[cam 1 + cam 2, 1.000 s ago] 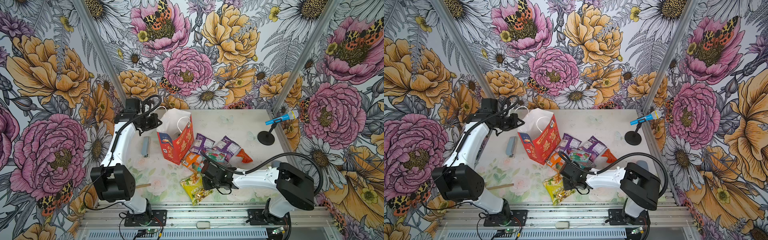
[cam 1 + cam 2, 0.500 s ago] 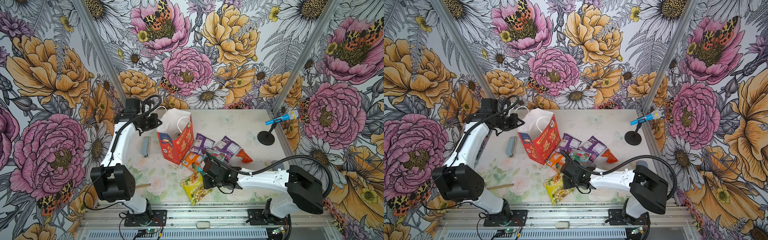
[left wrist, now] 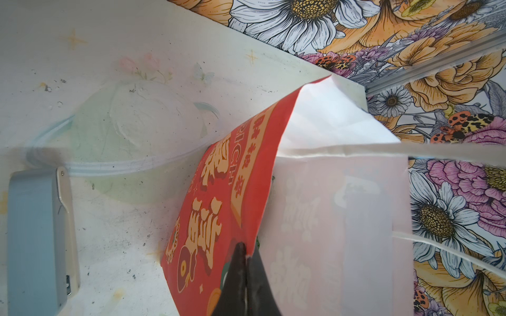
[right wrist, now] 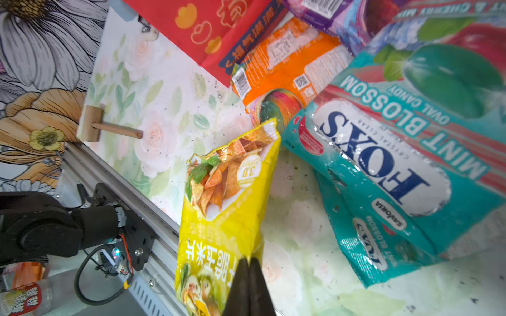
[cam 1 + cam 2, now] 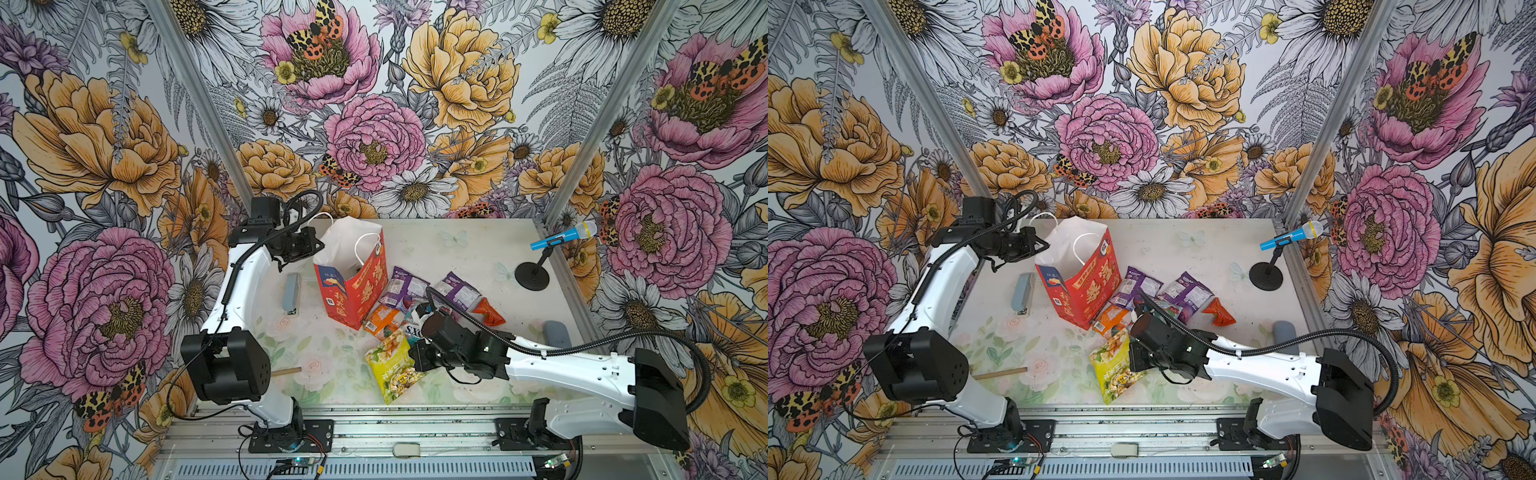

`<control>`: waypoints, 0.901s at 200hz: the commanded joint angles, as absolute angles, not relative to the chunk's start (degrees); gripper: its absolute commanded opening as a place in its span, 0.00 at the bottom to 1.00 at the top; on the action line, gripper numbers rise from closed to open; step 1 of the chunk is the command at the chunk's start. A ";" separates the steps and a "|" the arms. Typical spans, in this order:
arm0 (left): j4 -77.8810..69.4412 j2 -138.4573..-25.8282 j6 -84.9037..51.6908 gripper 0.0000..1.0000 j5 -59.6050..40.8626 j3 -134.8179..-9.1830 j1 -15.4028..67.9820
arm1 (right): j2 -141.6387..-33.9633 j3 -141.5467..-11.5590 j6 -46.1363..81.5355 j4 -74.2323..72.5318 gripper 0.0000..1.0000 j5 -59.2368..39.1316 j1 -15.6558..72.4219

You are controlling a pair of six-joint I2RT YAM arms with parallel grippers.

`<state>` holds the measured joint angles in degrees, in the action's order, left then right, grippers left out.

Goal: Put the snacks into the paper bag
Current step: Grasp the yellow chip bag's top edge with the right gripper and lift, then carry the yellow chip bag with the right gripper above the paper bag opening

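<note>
At the front of the table, the right pincer (image 4: 248, 264) is closed on one edge of the yellow packet (image 4: 224, 219). Just past its tips the teal packet (image 4: 383, 164) and the orange packet (image 4: 287, 63) lie touching. The orange one is just beside the foot of the bag (image 5: 353, 286). The purple packets (image 5: 405, 284) and the red packet (image 5: 490, 313) lie farther away. The left pincer (image 3: 245, 250) is closed on the bag's rim, with one finger on the red outside and one on the white inside. The bag stands with its mouth open. A grey block (image 3: 35, 240) lies near this pincer.
</note>
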<state>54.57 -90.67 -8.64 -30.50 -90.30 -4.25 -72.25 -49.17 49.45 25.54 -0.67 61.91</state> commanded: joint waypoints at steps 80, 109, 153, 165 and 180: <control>54.19 -89.39 -9.05 0.00 -29.84 -89.28 -4.66 | -65.54 -53.39 48.65 28.42 0.00 7.27 53.00; 54.22 -89.32 -9.05 0.00 -29.86 -89.24 -4.63 | -65.80 -55.39 48.02 28.36 0.00 11.06 51.01; 54.16 -89.29 -9.09 0.00 -30.01 -89.30 -4.66 | -66.52 -60.06 45.61 28.04 0.00 16.39 49.02; 54.19 -89.25 -9.07 0.00 -30.06 -89.26 -4.69 | -66.92 -61.51 44.57 27.57 0.00 17.66 48.63; 54.22 -89.29 -9.06 0.00 -30.11 -89.32 -4.63 | -67.86 -63.56 42.89 26.91 0.00 19.03 48.02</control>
<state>54.57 -90.67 -8.67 -30.50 -90.30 -4.25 -66.94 -59.46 46.37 28.86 14.37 48.93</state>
